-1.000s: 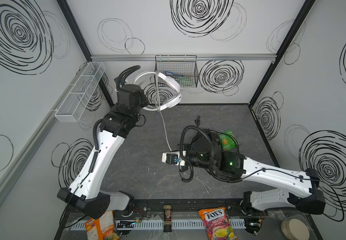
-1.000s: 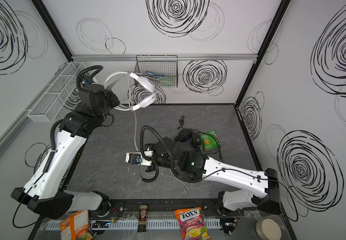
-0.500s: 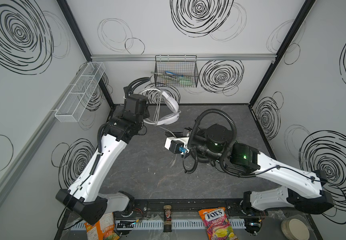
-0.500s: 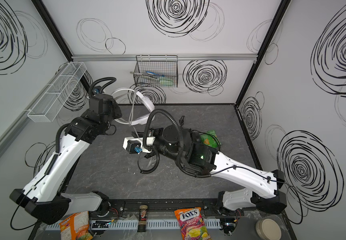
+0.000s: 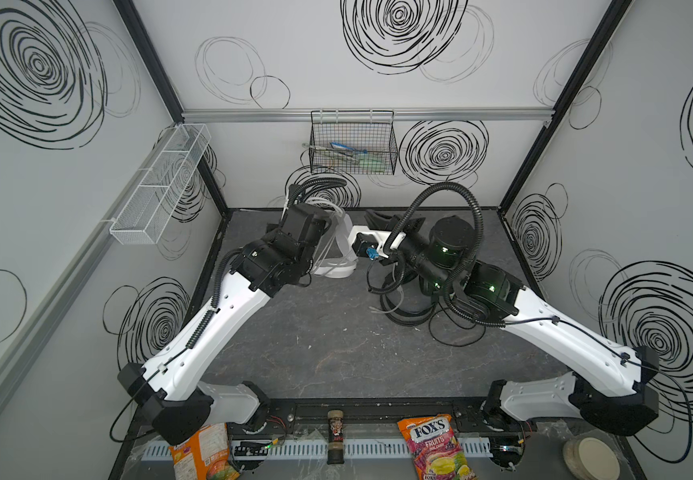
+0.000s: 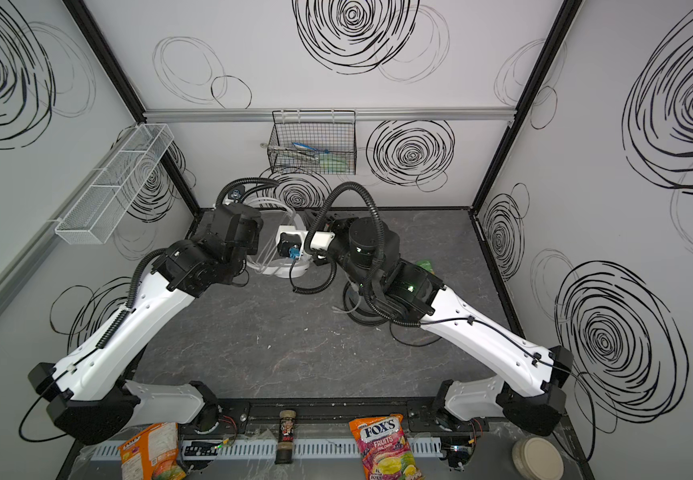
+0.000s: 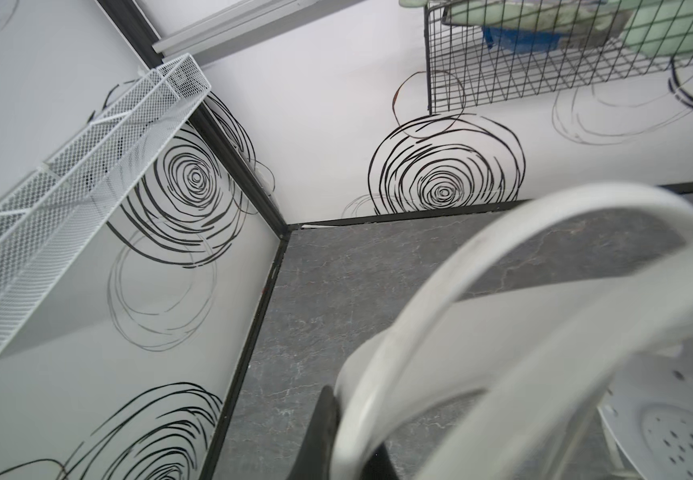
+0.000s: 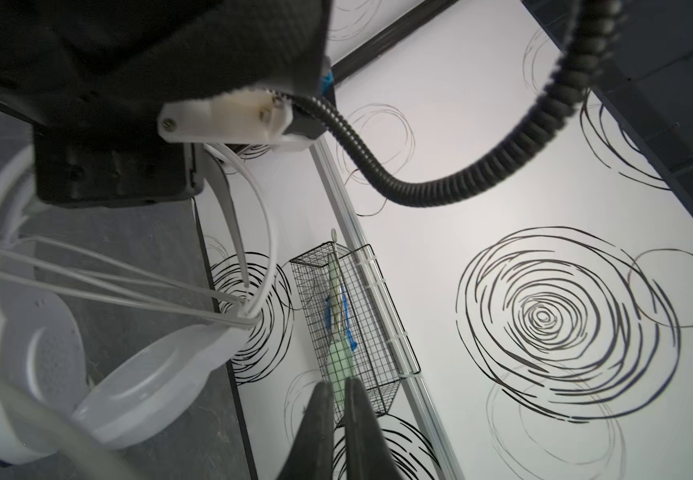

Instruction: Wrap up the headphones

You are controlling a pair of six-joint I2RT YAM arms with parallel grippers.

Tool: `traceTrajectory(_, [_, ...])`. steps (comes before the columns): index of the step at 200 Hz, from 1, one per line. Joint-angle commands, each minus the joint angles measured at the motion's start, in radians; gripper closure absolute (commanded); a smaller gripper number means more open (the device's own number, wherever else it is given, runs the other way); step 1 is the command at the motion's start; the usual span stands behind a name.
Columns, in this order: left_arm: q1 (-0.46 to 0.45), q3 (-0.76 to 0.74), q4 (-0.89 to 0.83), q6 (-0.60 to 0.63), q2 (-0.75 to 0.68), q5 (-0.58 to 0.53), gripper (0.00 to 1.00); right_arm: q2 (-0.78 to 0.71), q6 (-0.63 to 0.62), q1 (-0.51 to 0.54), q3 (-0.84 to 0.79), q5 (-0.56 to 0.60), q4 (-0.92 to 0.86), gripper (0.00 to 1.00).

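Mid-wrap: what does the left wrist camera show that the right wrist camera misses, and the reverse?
Left wrist only: the white mesh shelf on the side wall. Right wrist only: the white cable strung in several strands, a black corrugated hose, and the right hand, fingers a slit apart with nothing between. Both: the white headphones with a perforated earcup, the black wire basket, the dark tabletop.

Two robot arms, the left arm (image 6: 137,316) and the right arm (image 6: 482,336), meet near the back of the gray table (image 6: 295,357). The white headphones (image 6: 284,271) are between their ends. The black headphones (image 6: 361,319) lie on the table, partly under the right arm. A wire basket (image 6: 313,143) hangs on the back wall. A candy bag (image 6: 382,444) lies in front.
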Motion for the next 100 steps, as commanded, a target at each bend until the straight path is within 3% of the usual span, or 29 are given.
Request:
traceTrajectory(1, [-0.016,0.015,0.055,0.083,0.000,-0.043,1.00,-0.040,-0.052,-0.039,0.003,0.026,0.083,0.87])
traceTrajectory(40, [-0.037,0.036,0.009,0.078,0.017,0.135,1.00,-0.022,-0.040,-0.087,0.023,0.001,0.110,0.88])
traceTrajectory(66, [-0.052,0.029,-0.010,0.046,0.003,0.316,1.00,0.010,0.002,-0.107,0.059,-0.016,0.120,0.89])
traceTrajectory(100, [-0.111,-0.008,-0.025,-0.012,-0.014,0.448,1.00,0.038,0.022,-0.112,0.097,0.002,0.135,0.90])
